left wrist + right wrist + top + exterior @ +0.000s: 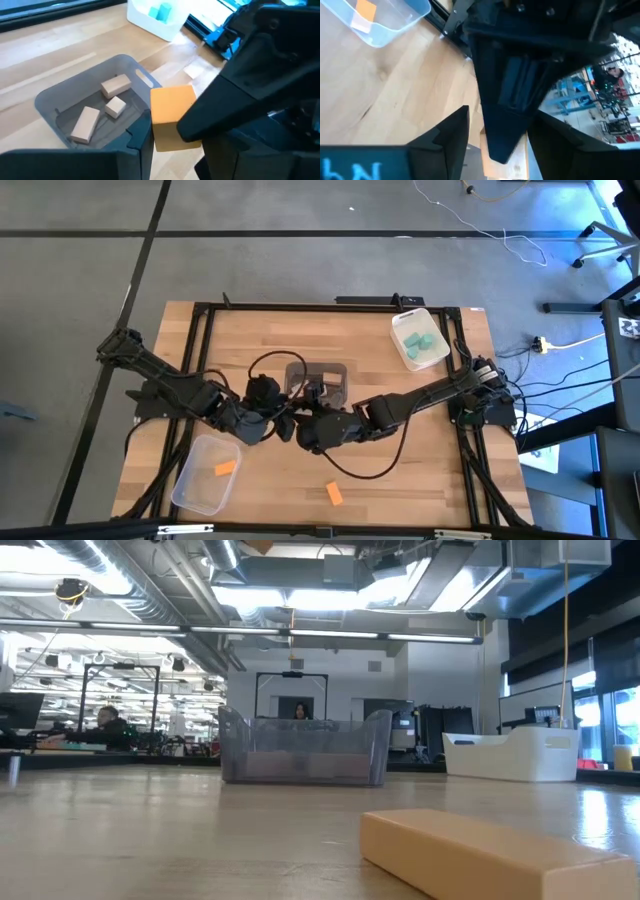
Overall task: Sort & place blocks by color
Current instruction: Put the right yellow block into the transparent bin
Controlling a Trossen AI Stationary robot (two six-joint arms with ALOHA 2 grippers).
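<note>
My two grippers meet above the table's middle, just near of the grey bin (pixel 318 380). My left gripper (pixel 180 150) is shut on an orange block (pixel 172 114). My right gripper (pixel 502 142) is open, its fingers on either side of that block (pixel 489 156) and of the left gripper's finger. The grey bin (pixel 60 100) holds three tan blocks (pixel 115 85). Teal blocks (pixel 418 342) lie in the white bin (pixel 432 360). One orange block (pixel 225 468) lies in the clear bin (pixel 195 490), and another (pixel 334 493) lies on the table near its front edge. My left gripper pinches the orange block between its two fingers, one finger on the block's side (pixel 153 127). The right gripper's finger (pixel 210 115) hides the opposite side. The block is lifted clear of the table, roughly level. I cannot tell whether my right gripper touches the block.
The white bin stands at the far right and the clear bin at the near left. In the low view the loose orange block (pixel 490 850) lies close in front, with the grey bin (pixel 305 752) and the white bin (pixel 525 755) behind it. Bare wood lies between the bins.
</note>
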